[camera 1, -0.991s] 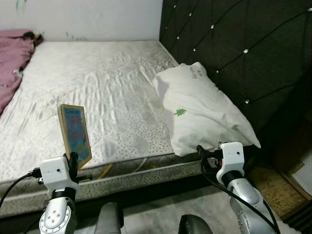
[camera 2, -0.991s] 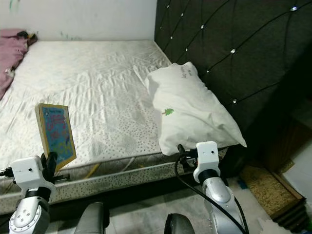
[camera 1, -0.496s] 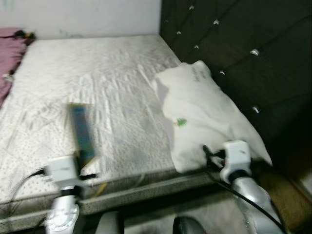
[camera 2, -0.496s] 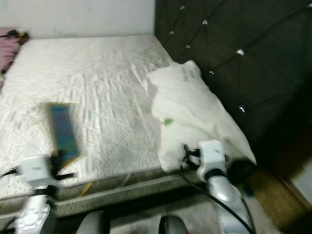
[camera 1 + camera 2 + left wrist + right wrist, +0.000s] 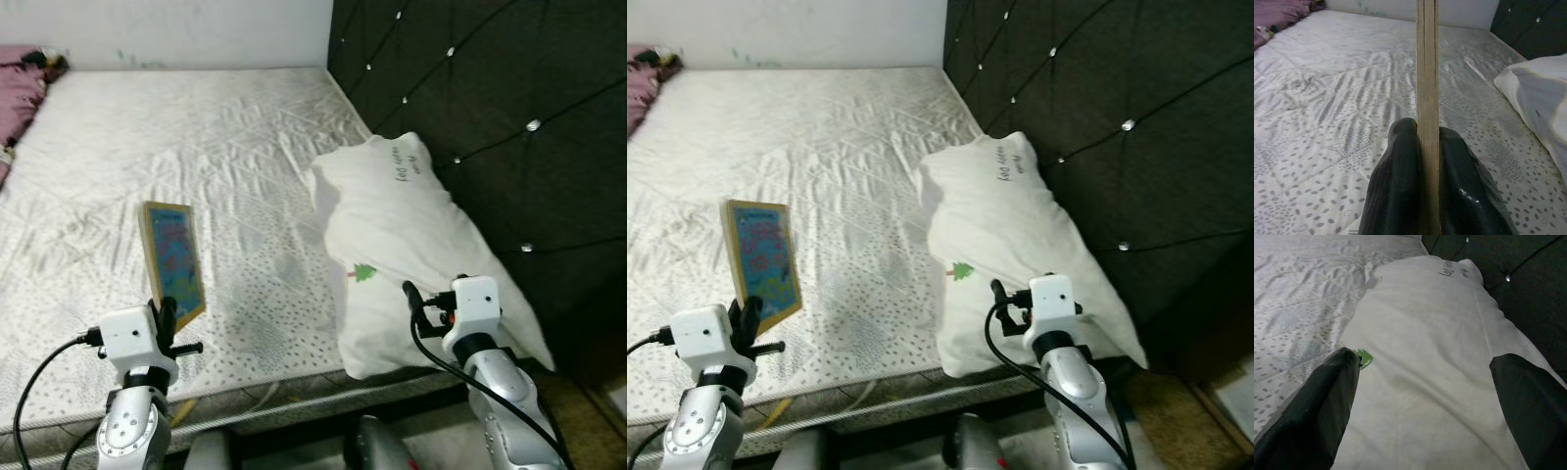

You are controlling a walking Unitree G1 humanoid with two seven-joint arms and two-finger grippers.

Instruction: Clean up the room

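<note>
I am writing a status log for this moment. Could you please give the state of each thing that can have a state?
Left end effector: shut on the wooden board, above the mattress.
Wooden board: held upright by its lower edge, colourful side facing the pillow side.
Right end effector: open, just above the pillow.
Pillow: lying on the mattress against the headboard.
Mattress: bare, wrinkled.
Pink blanket: bunched at the far corner.
</note>
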